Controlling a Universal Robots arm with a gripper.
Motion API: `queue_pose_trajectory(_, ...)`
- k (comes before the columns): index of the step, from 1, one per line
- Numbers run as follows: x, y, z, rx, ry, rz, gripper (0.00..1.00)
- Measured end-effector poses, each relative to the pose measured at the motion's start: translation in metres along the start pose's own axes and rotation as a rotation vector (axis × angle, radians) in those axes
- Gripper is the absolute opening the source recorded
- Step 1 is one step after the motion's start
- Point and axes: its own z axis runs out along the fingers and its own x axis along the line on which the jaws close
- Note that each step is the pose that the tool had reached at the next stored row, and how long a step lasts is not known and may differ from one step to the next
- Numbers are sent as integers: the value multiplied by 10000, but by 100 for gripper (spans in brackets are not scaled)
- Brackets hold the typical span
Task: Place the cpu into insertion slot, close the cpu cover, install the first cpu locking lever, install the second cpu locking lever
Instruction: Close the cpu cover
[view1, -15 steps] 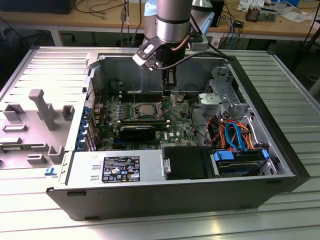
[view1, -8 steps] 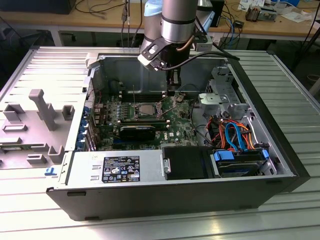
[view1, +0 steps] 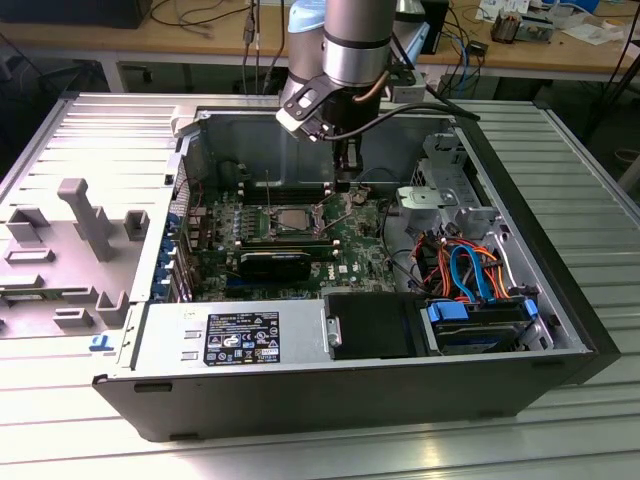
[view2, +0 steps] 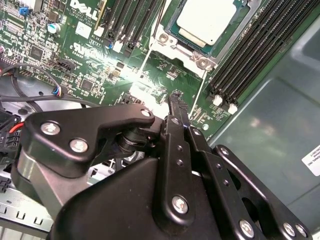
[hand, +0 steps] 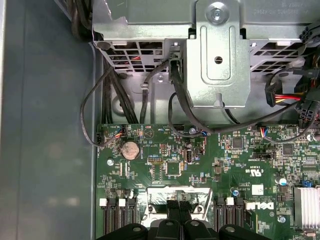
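Jaws stand together: the two black fingers (view2: 172, 145) meet at their tips with nothing visible between them. The gripper (view1: 344, 183) hangs low inside the open case (view1: 300, 400). Its tips are several centimetres above the green board (hand: 200, 160) and a little way off the metal rim of the insertion slot (view2: 176, 47).

The cpu (view2: 212, 20) is seated in that slot, silver top up. Reading the exterior view as a clock face centred on the gripper, the chip lies near, at about eight o'clock. A thin metal frame, taken to be the cpu cover (view2: 174, 24), lies flat around the chip. The locking levers appear to be raised.

Hazards, as judged from this position:

1. The narrow, hard tips are several centimetres above the board. A descent of several centimetres would land them on small surface parts and could chip or short them.
2. Memory slots (view2: 250, 55) flank the socket. A sweep across them could catch their end tabs.
3. If the cover is not latched, a knock on the rim could lift the frame or shift the chip on its contacts.
4. The drive cage (view1: 440, 190) stands at three o'clock and loose cables (view1: 470, 270) lie at four o'clock. A wide wrist swing that way could snag a lead or strike metal
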Motion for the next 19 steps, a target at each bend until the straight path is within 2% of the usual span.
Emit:
queue_pose_trajectory(6, 1, 52, 2, -1, 1, 0, 11)
queue_pose_trajectory(15, 5, 268, 36, 1, 0, 0, 11)
queue_pose_trajectory(19, 12, 329, 65, 1, 0, -12, 11)
